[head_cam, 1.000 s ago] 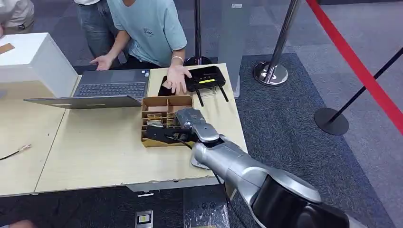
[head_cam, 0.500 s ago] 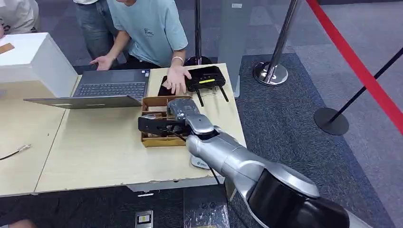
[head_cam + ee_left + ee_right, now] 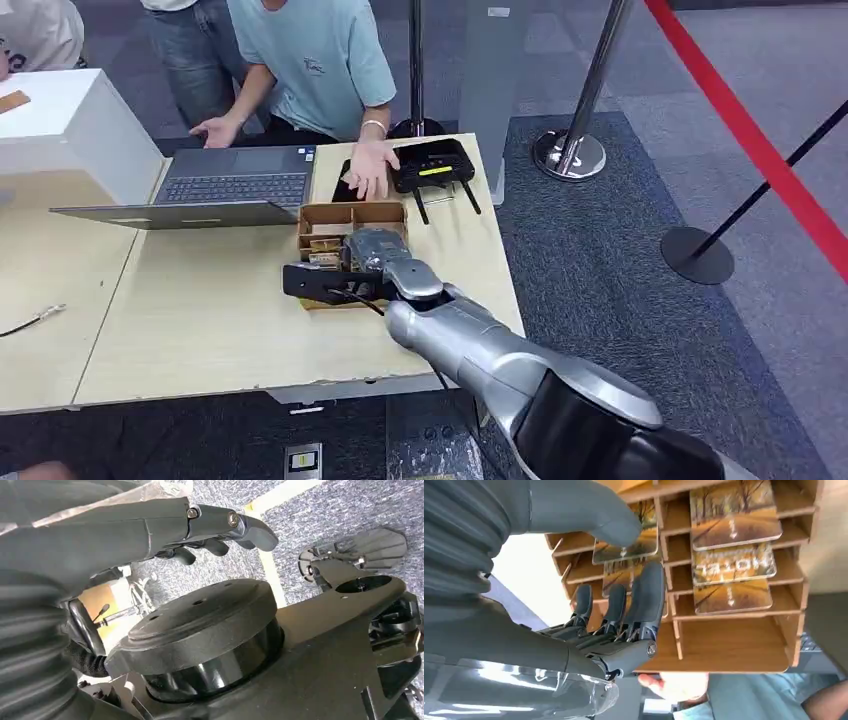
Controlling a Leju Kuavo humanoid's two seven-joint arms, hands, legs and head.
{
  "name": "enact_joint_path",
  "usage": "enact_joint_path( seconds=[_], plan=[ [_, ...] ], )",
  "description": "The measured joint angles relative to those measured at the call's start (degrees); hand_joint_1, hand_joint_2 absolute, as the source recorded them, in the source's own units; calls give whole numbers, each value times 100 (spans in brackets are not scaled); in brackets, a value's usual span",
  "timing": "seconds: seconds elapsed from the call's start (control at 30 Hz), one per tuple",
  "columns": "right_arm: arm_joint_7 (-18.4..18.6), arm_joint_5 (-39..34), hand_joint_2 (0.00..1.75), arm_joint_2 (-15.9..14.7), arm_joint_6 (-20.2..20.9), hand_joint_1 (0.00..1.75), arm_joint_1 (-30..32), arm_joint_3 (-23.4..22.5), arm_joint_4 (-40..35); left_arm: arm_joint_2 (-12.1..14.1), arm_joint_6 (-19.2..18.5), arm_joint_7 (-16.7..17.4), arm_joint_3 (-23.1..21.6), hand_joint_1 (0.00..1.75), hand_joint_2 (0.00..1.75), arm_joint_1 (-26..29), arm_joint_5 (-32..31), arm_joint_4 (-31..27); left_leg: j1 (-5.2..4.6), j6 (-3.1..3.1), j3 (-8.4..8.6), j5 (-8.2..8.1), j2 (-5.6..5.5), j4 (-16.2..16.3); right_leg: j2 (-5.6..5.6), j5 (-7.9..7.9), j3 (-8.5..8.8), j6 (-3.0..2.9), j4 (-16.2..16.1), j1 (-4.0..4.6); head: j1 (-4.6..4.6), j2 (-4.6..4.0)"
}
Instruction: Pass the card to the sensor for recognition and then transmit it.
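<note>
While over rack (image 3: 352, 214), right hand (image 3: 624, 580) pinches card (image 3: 624, 547).

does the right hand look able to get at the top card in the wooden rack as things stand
Probably yes. The right hand is already at the wooden rack, thumb above and fingers below a card in its slot. Whether it grips yet is unclear.

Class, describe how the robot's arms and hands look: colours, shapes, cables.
The right arm is silver, rounded metal with a glossy black upper section and a thin black cable near the wrist. The right hand and left hand have grey ribbed covers, thick grey thumbs and darker fingers with small screws.
</note>
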Motion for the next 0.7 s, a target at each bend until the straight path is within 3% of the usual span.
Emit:
enact_joint_path(
  seconds=[0.43,0.5,0.7],
  plan=[
    [-122,-151,175,50,-17,103,99,-2,55,-22,-18,9,-2,0,175,1,-9,0,0,0,0,0,0,0,0,0,0,0,0,0,0,0],
    [-122,-160,175,48,-18,96,100,-4,55,-24,-16,7,-2,0,175,1,-9,0,0,0,0,0,0,0,0,0,-1,0,0,0,0,0],
    [-129,-166,175,48,-33,96,125,-4,61,-28,-15,9,-2,0,175,1,-7,0,0,0,1,0,0,0,0,0,-1,0,0,0,0,0]
  ],
)
